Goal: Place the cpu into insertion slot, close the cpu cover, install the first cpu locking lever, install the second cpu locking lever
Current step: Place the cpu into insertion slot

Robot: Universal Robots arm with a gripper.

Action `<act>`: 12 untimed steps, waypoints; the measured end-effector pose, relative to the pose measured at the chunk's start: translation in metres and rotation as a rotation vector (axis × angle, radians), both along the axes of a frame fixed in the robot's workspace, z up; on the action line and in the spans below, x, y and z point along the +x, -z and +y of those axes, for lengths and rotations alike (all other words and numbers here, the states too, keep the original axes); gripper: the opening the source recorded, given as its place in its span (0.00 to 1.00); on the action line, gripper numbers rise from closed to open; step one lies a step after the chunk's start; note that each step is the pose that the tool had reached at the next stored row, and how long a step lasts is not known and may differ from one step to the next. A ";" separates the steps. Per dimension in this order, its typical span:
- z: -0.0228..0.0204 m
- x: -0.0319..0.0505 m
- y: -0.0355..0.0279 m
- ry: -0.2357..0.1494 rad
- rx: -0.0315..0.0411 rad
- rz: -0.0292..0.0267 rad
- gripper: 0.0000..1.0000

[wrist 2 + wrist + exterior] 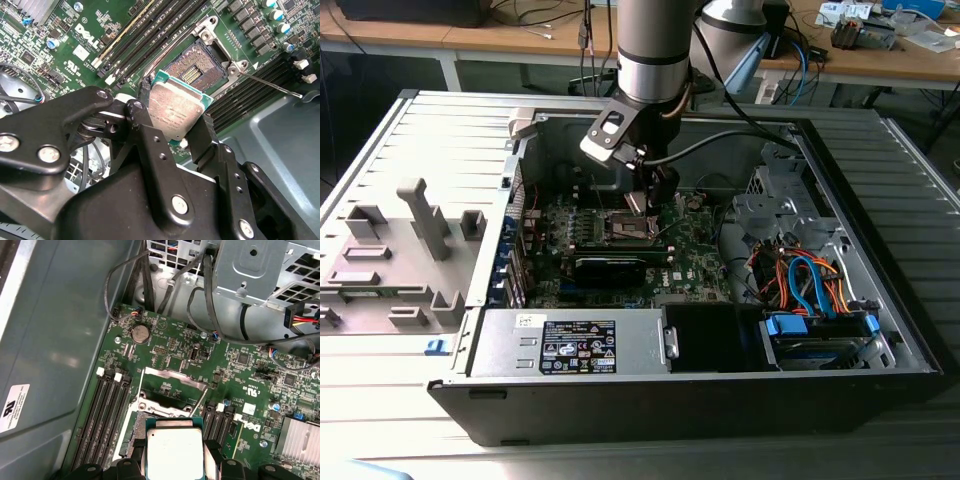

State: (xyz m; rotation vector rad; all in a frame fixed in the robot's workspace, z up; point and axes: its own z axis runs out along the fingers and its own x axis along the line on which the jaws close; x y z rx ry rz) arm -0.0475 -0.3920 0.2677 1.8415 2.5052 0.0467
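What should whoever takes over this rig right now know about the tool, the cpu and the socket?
The tool is shut on the cpu, holding it above the board.
The insertion slot is empty with its contacts exposed; the cpu is close over it, not seated.
The cpu cover is swung open.
One locking lever is released and sticks out sideways.
Done: cpu grasped and at the slot.
Left: seating it, closing the cover, both levers.

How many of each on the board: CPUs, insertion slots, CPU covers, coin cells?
cpu: 1, gripped in the claw
insertion slot: 1, empty
cpu cover: 1, open
coin cell: 1
Total: 4
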 end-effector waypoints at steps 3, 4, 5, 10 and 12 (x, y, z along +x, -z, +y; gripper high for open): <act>0.0000 0.0000 0.0000 0.003 0.0000 0.0000 0.55; 0.0000 0.0000 0.0000 0.005 0.0000 0.0000 0.55; 0.0000 0.0000 0.0000 0.006 0.0000 0.0000 0.55; 0.0000 0.0000 0.0000 0.011 0.0000 0.0000 0.55; 0.0000 0.0000 0.0000 0.012 0.0000 0.0000 0.55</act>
